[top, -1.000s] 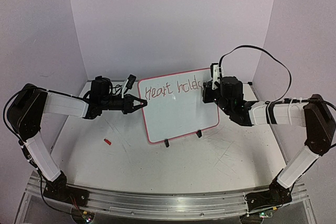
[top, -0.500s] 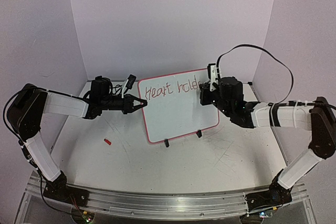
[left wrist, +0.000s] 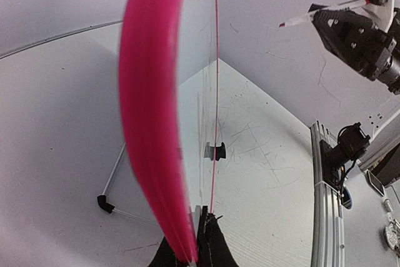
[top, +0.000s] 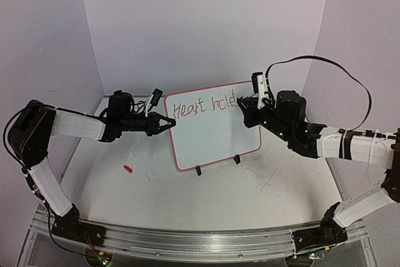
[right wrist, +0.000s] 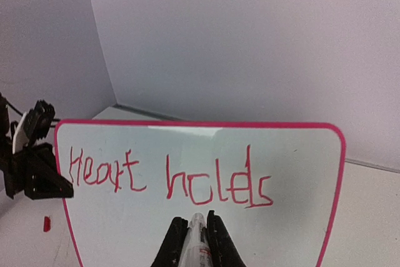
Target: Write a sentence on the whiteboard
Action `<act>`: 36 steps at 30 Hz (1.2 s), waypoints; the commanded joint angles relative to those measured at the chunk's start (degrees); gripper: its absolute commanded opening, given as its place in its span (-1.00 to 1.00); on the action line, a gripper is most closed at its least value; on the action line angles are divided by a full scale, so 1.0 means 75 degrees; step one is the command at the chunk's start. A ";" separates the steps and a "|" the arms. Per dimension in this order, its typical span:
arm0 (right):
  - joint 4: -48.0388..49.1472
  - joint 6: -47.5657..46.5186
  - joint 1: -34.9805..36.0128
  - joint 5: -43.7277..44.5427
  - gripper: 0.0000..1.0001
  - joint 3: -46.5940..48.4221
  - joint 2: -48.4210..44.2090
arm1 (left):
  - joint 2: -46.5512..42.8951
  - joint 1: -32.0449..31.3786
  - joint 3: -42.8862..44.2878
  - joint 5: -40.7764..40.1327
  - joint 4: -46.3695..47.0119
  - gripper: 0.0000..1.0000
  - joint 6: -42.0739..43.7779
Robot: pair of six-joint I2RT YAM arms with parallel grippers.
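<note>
Hidden: end of red writing point(right wrist: 169, 182), behind right gripper point(right wrist: 196, 220) overhead.
Board hold: whiteboard point(top: 212, 132) left rim clamped in left gripper point(top: 167, 122).
Pen hold: marker point(right wrist: 199, 242) clenched in right gripper, facing whiteboard.

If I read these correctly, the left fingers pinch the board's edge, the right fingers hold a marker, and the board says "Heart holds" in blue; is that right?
Not quite: the writing is red, not blue, as the right wrist view shows. Otherwise yes: the left fingers pinch the edge of the board, and the right fingers hold a marker.
</note>
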 commanded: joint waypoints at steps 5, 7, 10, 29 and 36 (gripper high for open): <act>-0.0526 -0.0801 0.0673 -0.0913 -1.00 0.0740 0.0761 | 0.0086 0.0016 0.0248 -0.1450 -0.0223 -1.00 0.0785; -0.0520 -0.0868 0.0851 -0.0860 -1.00 0.0894 0.1003 | 0.0111 0.0013 0.0288 -0.1447 -0.0226 -1.00 0.0775; -0.0479 -0.0913 0.1062 -0.0924 -1.00 0.1202 0.1394 | 0.0105 0.0014 0.0286 -0.1450 -0.0229 -1.00 0.0789; -0.0118 -0.0948 0.1588 -0.0680 -1.00 0.1844 0.2449 | -0.0025 0.0008 0.0044 -0.1551 -0.0229 -1.00 0.0899; -0.0080 -0.0968 0.1592 -0.0682 -1.00 0.2044 0.2675 | -0.0083 0.0007 -0.0018 -0.1578 -0.0228 -1.00 0.0916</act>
